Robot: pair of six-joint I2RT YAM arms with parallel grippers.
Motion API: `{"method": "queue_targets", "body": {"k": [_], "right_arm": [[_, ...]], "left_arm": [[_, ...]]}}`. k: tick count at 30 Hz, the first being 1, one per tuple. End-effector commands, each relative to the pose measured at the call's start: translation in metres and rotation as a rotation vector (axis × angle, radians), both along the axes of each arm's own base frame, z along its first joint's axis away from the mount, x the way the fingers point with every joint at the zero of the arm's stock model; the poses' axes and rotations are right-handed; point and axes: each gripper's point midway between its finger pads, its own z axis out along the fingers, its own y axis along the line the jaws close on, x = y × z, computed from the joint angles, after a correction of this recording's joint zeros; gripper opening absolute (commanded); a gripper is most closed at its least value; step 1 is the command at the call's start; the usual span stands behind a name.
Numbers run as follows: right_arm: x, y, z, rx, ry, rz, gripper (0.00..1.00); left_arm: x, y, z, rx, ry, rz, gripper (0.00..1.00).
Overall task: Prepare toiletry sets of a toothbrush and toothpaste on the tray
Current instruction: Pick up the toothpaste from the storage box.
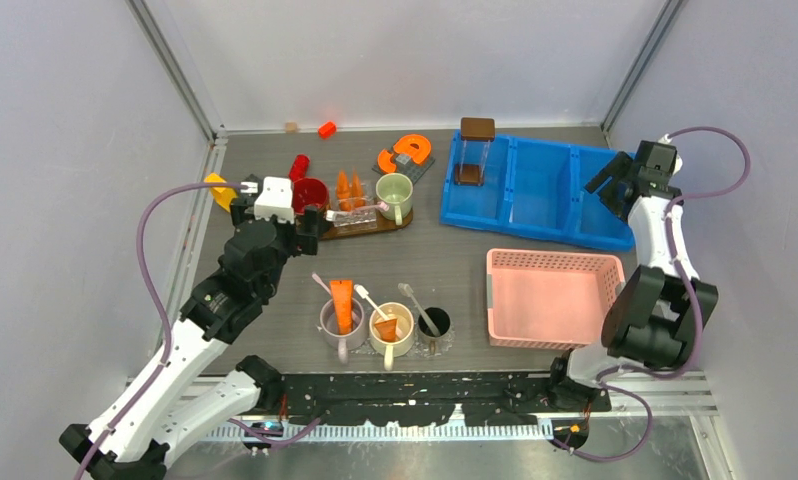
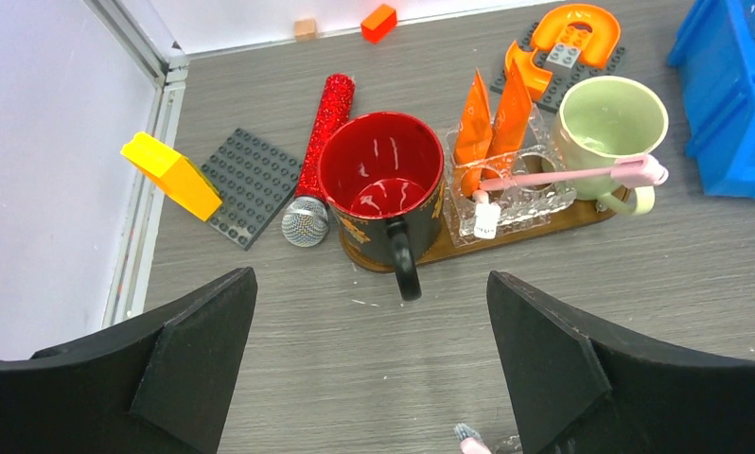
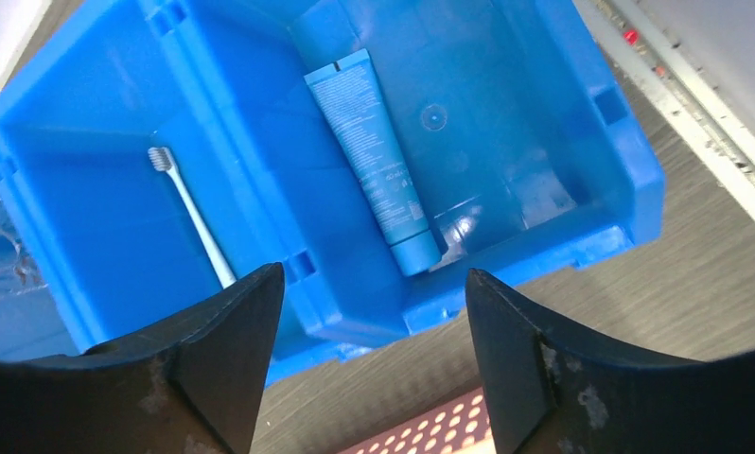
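Though laid in plain sight across the clear holder (image 2: 525,200), hard to read at both ends: pink toothbrush (image 2: 563,175), one tip lost in the holder's glare, the other against the green mug (image 2: 608,118), bristle end not to be told. Just behind, upright in the same holder, two orange toothpaste (image 2: 492,123) tubes, lower parts blurred by the clear plastic. Holder, green mug and red mug (image 2: 383,180) all on the brown tray (image 2: 553,225), mostly covered, only its near rim showing.

Short of that tray, left pincer (image 2: 369,279), fingers spread wide, gripping nothing, only the two dark tips in its own view, the rest cut off by the lower edge. Between them at that edge, a small bristle head (image 2: 468,437), also cut off.

Nearer the arm bases on the table (image 1: 465,265), three cups in a row: grey cup (image 1: 327,325) with an orange tube (image 1: 342,303) and a pink brush (image 1: 322,285), cream cup (image 1: 403,338) with a second tube (image 1: 385,326) and a white brush (image 1: 370,298), dark cup (image 1: 437,325) with a lone brush (image 1: 415,303); lower ends of all hidden inside.

Farther right, right pincer (image 3: 374,274) above the blue bin (image 3: 563,142), less wide, empty. Below it, pale blue brush (image 3: 192,213) in one compartment, handle end hidden behind a finger, and blue tube (image 3: 374,161) in the next; print too small to read.
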Motion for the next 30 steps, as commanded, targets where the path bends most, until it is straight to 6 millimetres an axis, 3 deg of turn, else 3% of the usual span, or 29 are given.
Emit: {"method": "queue_targets", "body": {"k": [1, 7, 18, 30], "right_arm": [[0.027, -0.009, 0.000, 0.103, -0.066, 0.024, 0.74], [0.034, -0.019, -0.036, 0.158, -0.008, 0.048, 0.63], [0.037, -0.009, -0.082, 0.271, 0.066, 0.143, 0.63], [0.026, -0.002, -0.134, 0.333, 0.226, 0.208, 0.64]], "left_arm": [[0.004, 0.005, 0.010, -0.012, -0.060, 0.024, 0.95], [0.003, 0.007, 0.006, -0.007, -0.061, 0.028, 0.94], [0.002, 0.007, 0.006, -0.010, -0.067, 0.027, 0.94], [0.000, 0.009, 0.006, -0.014, -0.072, 0.025, 0.94]]}}
